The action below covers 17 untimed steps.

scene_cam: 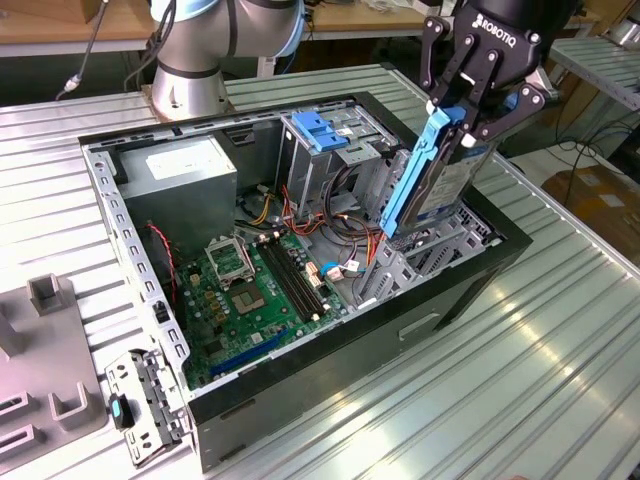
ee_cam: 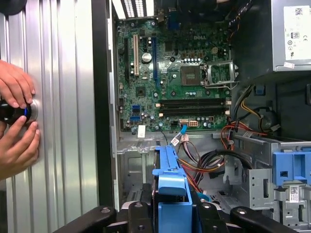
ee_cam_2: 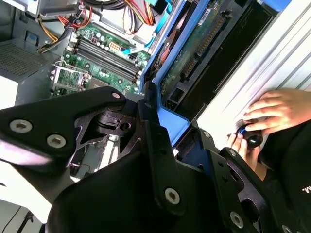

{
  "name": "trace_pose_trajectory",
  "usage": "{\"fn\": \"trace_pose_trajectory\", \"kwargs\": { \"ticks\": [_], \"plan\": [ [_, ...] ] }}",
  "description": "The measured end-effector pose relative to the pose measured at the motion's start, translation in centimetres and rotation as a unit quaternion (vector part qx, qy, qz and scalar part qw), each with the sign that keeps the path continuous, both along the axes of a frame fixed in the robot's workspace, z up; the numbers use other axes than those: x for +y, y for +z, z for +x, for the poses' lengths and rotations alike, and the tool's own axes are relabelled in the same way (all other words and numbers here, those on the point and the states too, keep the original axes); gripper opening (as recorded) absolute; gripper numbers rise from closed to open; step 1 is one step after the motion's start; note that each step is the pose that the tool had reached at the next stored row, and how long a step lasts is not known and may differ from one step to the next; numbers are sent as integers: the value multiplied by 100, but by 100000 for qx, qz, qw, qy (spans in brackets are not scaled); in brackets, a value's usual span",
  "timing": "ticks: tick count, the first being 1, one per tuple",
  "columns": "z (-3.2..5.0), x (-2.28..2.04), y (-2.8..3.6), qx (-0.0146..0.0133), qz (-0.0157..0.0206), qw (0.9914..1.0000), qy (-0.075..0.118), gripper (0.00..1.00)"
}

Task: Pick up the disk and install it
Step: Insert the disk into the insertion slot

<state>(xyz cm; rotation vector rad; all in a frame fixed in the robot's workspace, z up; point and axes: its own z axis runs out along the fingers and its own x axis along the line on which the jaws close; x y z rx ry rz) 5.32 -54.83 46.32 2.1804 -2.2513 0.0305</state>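
Note:
The disk (scene_cam: 452,188) hangs on edge, tilted, over the front bay of the open computer case (scene_cam: 470,290). It is silver with a blue rail (scene_cam: 412,185) along its side. My gripper (scene_cam: 468,108) is shut on its upper end. The disk's lower end is down among the grey bay's walls and cables. In the second wrist view the disk's green circuit-board side (ee_cam_2: 194,53) and blue rail (ee_cam_2: 167,119) run out from between my black fingers (ee_cam_2: 150,145). The first wrist view has the blue rail (ee_cam: 170,187) pointing down into the case.
Inside the case lie the motherboard (scene_cam: 250,290), a grey power-supply box (scene_cam: 185,170) and a drive cage with a blue latch (scene_cam: 320,130). A metal bracket (scene_cam: 145,400) and grey fixtures (scene_cam: 50,340) sit at the exterior view's left. A person's hands (ee_cam: 14,121) rest on a black knob beside the case.

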Motion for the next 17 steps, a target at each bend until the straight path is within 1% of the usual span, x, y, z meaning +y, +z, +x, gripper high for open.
{"fn": "trace_pose_trajectory", "kwargs": {
  "ticks": [1,2,4,7,10,13,15,17],
  "plan": [
    [10,0,-9,-2,2,100000,45,37],
    [30,-2,-38,-3,14,100000,80,37],
    [70,-5,-77,0,8,100000,76,37],
    [141,-9,-95,-3,-1,100000,80,37],
    [146,-21,-113,2,0,100000,82,37],
    [147,-27,-117,-91,-5,100000,271,37],
    [134,-36,-119,-157,10,99999,492,37],
    [100,-38,-120,-165,18,99998,677,37]
  ]
}}
